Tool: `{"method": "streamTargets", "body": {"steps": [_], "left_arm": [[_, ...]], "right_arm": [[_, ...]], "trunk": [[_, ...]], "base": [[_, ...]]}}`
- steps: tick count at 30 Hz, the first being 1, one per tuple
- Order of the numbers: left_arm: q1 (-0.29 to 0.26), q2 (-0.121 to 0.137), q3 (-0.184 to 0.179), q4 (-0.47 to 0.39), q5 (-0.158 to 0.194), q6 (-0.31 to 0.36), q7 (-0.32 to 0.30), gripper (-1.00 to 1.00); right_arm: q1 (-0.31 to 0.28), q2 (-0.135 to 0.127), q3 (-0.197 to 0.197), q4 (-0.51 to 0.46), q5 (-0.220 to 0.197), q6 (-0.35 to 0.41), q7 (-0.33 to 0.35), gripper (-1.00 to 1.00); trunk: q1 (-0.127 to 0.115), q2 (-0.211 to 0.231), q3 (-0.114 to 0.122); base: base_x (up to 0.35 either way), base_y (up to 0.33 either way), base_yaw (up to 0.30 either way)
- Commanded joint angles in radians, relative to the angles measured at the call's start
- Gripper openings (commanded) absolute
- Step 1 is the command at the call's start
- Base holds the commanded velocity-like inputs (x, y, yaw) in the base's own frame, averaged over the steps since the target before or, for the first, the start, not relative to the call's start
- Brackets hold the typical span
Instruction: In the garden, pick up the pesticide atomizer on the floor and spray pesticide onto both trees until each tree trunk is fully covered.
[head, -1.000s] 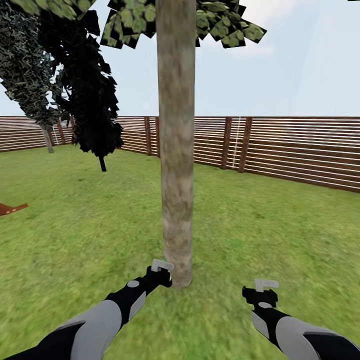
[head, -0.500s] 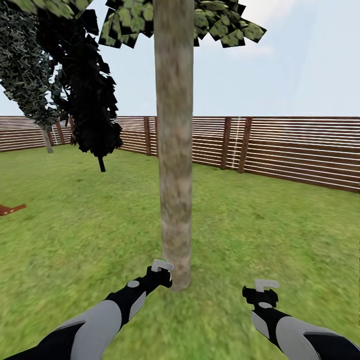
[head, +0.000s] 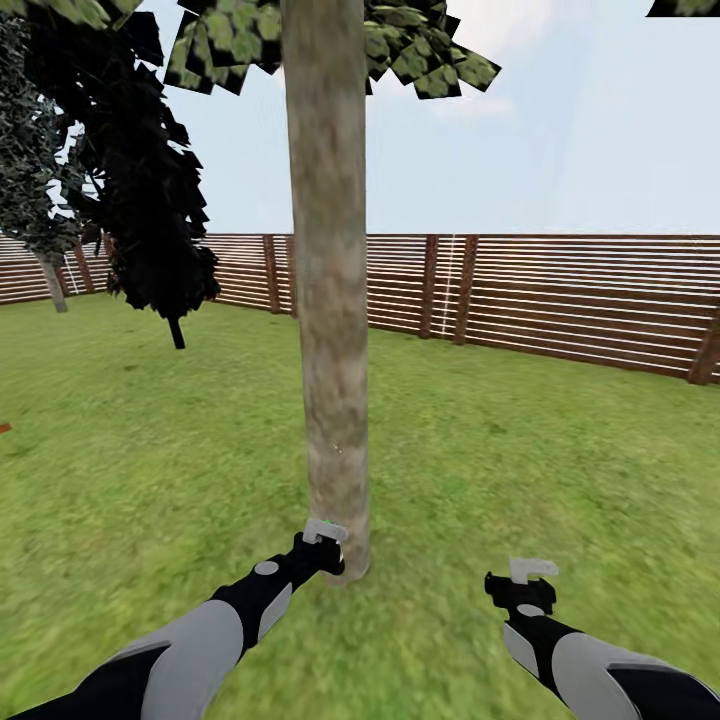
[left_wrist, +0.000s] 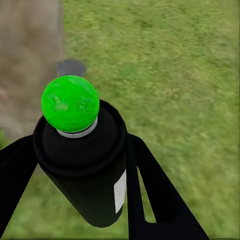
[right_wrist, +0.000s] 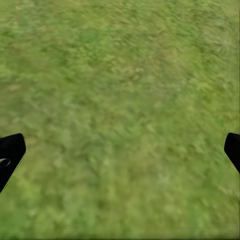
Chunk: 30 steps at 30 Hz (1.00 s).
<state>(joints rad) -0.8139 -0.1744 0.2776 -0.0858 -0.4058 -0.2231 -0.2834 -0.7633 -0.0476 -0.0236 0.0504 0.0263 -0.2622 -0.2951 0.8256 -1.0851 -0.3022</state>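
Observation:
The pesticide atomizer (left_wrist: 87, 165), a dark bottle with a white label and a green dot (left_wrist: 70, 102) on top, sits between the black fingers (left_wrist: 157, 195) of my left gripper (left_wrist: 82, 170), which is shut on it. In the head view my left gripper (head: 320, 548) is low beside the foot of a tree trunk (head: 328, 340), almost touching it. This grey-brown trunk rises straight into blocky green leaves (head: 420, 50). The trunk (left_wrist: 27, 60) also looms just beyond the bottle in the left wrist view. My right gripper (head: 522, 588) hangs open over grass, right of the trunk; its fingertips (right_wrist: 10, 155) hold nothing.
A brown slat fence (head: 570, 300) rings the lawn (head: 560, 470) behind the tree. A narrow dark columnar tree (head: 150, 200) and a greyer leaning tree (head: 30, 170) stand at the back left. Another leafy canopy corner (head: 685, 7) shows at the upper right.
The whole head view has shifted left, so the camera has turned right; the trunk now sits further left in the picture. Both arms keep their places in the view.

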Motion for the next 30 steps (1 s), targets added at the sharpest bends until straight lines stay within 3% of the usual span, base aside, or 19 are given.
{"method": "streamTargets", "body": {"steps": [1,12,15,17,19,22,27,30], "left_arm": [[-0.001,0.0,0.009,0.0,-0.008,-0.002,-0.003,-1.0],[-0.001,0.0,0.007,-0.009,-0.002,0.01,0.0,-1.0],[-0.001,0.0,0.017,-0.122,0.048,0.162,-0.001,-1.0],[-0.001,0.0,0.024,-0.289,0.107,0.39,-0.008,-1.0],[-0.001,0.0,0.029,-0.425,0.14,0.533,-0.041,-1.0],[-0.001,0.0,0.03,-0.479,0.152,0.588,-0.069,-1.0],[-0.001,0.0,0.028,-0.493,0.155,0.602,-0.079,-1.0],[-0.001,0.0,0.008,-0.509,0.155,0.612,-0.077,-1.0]], "right_arm": [[-0.002,0.001,-0.002,0.005,0.003,-0.008,-0.003,1.0],[0.001,0.001,-0.002,0.005,0.003,-0.008,-0.001,1.0],[0.003,0.0,-0.002,0.005,0.003,-0.008,-0.001,1.0],[0.004,0.0,-0.002,0.005,0.003,-0.008,-0.001,1.0],[0.004,0.0,-0.002,0.005,0.003,-0.008,-0.001,1.0],[0.004,0.0,-0.002,0.005,0.003,-0.008,-0.001,1.0],[0.004,0.0,-0.002,0.005,0.003,-0.008,-0.001,1.0],[0.004,0.0,-0.002,0.005,0.003,-0.008,-0.001,1.0]], "trunk": [[0.0,-0.001,-0.001],[0.0,-0.001,-0.001],[0.0,-0.001,-0.001],[0.0,-0.001,-0.001],[0.0,-0.001,-0.001],[0.0,-0.001,-0.001],[0.0,-0.001,-0.001],[0.0,-0.001,-0.001]], "base": [[0.005,0.266,-0.002],[0.001,0.035,0.107],[0.0,0.0,0.006],[0.0,0.0,0.002],[0.0,0.0,0.001],[-0.079,0.0,0.0],[-0.21,0.022,0.0],[-0.074,0.01,0.0]]}}
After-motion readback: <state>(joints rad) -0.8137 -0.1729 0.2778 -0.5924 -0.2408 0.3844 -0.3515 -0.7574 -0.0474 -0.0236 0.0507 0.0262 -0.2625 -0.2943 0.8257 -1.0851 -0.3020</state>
